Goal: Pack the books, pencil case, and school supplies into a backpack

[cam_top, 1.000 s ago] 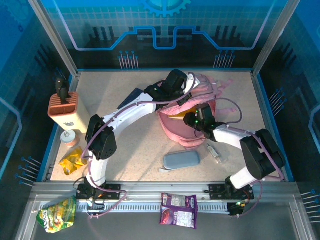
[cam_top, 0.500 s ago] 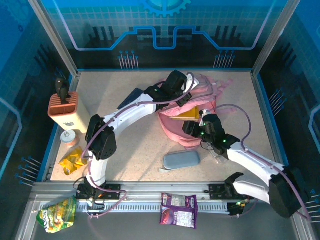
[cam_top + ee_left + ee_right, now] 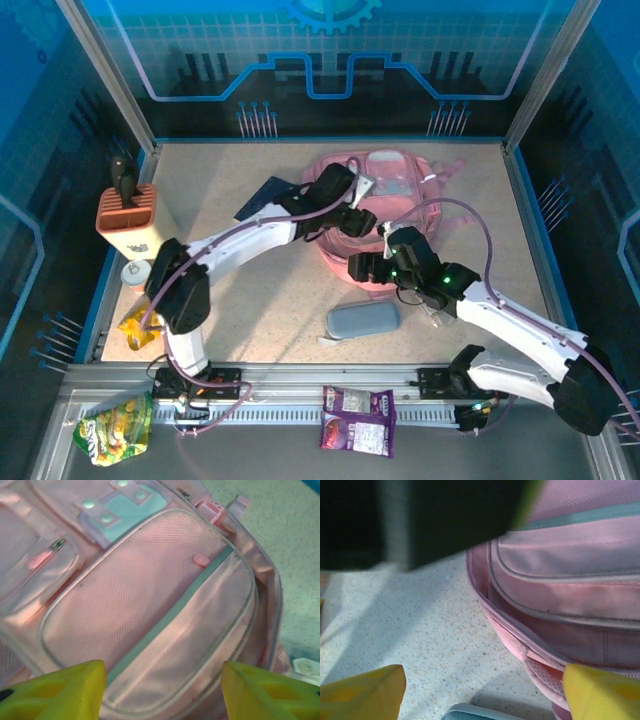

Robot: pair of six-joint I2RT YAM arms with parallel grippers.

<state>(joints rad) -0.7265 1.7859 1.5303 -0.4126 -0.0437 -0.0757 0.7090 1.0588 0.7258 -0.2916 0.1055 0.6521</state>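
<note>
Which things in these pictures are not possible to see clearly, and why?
- Backpack contents: top view, its pink front covers them.
- Navy book: top view, the left arm hides part of it.
- Pencil case: right wrist view, cut by the bottom edge.
- Dark shape: right wrist view, too blurred to name.

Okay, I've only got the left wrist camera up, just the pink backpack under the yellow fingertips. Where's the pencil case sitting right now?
Observer: The pencil case lies on the table, nearer the arm bases than the backpack, not packed.
Operator: And the right gripper?
Observer: The right gripper is open, raised above the backpack's near edge, and holds nothing.
Operator: Any book out?
Observer: A navy book lies on the table left of the backpack, partly hidden by the left arm.
</note>
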